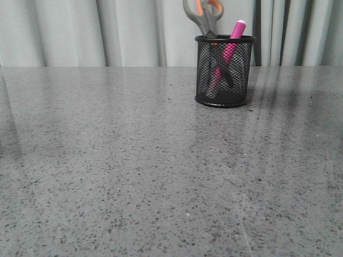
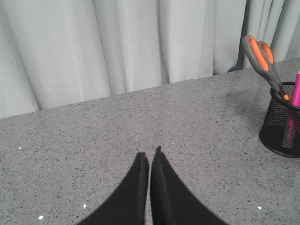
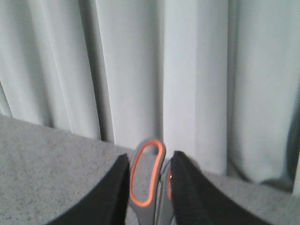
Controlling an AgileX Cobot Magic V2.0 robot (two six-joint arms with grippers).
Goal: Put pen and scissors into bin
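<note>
Right wrist view: right gripper (image 3: 149,187) well back from the scissors (image 3: 146,180), handle loops beyond its partly open fingers, no contact, nothing gripped; front view: scissors (image 1: 204,16) upright in the bin (image 1: 223,72), blades down, beside the pen (image 1: 230,51); left gripper (image 2: 150,161) pressed closed, empty, well apart from bin.

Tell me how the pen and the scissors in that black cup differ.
The pen is bright pink and slim; the scissors have grey handles with orange-lined loops. The scissors rise well above the bin, while only the pen's tip clears the rim. The scissors stand at the rim's left, the pen leans to its right. Both sit inside the mesh bin, lower ends down.
</note>
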